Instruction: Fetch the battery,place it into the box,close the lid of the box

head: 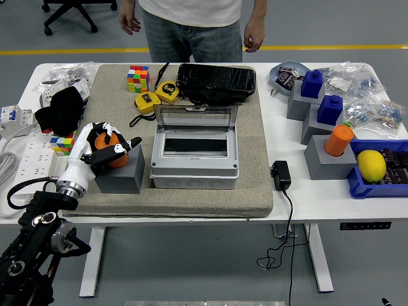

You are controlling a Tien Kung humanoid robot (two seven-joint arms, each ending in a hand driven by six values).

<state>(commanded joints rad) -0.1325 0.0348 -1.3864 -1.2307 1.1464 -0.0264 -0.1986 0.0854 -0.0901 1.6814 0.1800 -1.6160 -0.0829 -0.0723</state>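
Observation:
An orange battery [115,156] stands in the top of a grey block [120,175] on the mat's left side. My left hand [106,146], white with black fingertips, is curled around the battery, and its fingers hide most of it. The grey box [194,167] lies in the middle of the mat, just right of the block. Its clear lid [196,118] stands open at the back. The box's inside looks dark and bare. My right hand does not show.
A second orange cylinder [338,140] sits on grey blocks at the right, near blue blocks [330,109] and a lemon [371,165] in a blue tray. Tape measures [156,96], a Rubik's cube [138,78] and a black bag [215,82] lie behind the box. A person [191,25] stands at the far side.

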